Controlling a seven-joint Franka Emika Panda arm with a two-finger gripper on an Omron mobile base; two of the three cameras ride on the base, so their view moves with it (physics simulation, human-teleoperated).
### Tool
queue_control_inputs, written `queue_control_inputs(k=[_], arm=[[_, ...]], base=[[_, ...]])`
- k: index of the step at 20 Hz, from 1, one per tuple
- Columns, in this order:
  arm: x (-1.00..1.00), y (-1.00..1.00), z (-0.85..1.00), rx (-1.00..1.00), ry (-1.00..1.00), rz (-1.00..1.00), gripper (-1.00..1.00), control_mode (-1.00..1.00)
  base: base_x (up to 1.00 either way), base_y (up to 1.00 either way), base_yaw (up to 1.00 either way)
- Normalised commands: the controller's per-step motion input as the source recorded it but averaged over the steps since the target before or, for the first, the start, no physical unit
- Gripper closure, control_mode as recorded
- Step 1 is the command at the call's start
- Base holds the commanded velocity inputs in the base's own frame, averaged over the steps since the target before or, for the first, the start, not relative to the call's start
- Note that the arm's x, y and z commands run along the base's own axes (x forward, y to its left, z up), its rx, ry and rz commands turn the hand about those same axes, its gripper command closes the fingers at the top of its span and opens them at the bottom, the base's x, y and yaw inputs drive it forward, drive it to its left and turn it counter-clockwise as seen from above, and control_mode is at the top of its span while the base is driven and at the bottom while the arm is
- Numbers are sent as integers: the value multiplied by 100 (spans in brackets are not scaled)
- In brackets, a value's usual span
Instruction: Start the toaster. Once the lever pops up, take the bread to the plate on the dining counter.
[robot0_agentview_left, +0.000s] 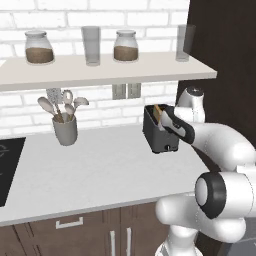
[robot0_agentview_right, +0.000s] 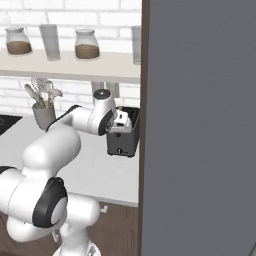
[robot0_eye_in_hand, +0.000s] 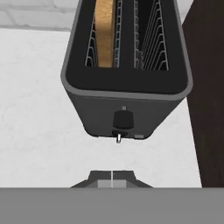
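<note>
Toaster (robot0_agentview_left: 159, 134) first: we found the black box standing on the white worktop (robot0_agentview_left: 100, 170), toward its back right corner, close to the brick wall and just beside the dark cabinet panel that closes off the right end. In the hand view we looked down on its top and front end: two slots with wire racks, and the bread (robot0_eye_in_hand: 105, 33) sat upright in the left slot, a tan slice down between the wires, while the right slot held nothing. On the front face we saw a black lever knob (robot0_eye_in_hand: 123, 119) with a small metal stub just below it.

We saw the gripper (robot0_eye_in_hand: 112, 177) at the bottom of the hand view, its two dark tips pressed together with no gap and nothing between them, apart from the toaster's front face and a little below the knob. From the left base view the hand hung over the toaster's right side, with the arm reaching in from the right.

A grey utensil cup (robot0_agentview_left: 65, 129) holding spoons stood near the back edge of the worktop, well apart to the left of the toaster. A dark cooktop (robot0_agentview_left: 7, 167) lay at the left edge.
</note>
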Motion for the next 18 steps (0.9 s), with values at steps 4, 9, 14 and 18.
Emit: queue_control_inputs(k=[4, 9, 14, 18], arm=[[27, -1, 0, 0, -5, 0, 100, -100], [18, -2, -2, 0, -4, 0, 100, -100], [0, -8, -23, 0, 0, 0, 100, -100], [1, -12, -13, 0, 0, 0, 100, -100]], base=[[0, 0, 0], [0, 0, 0], [0, 0, 0], [0, 0, 0]])
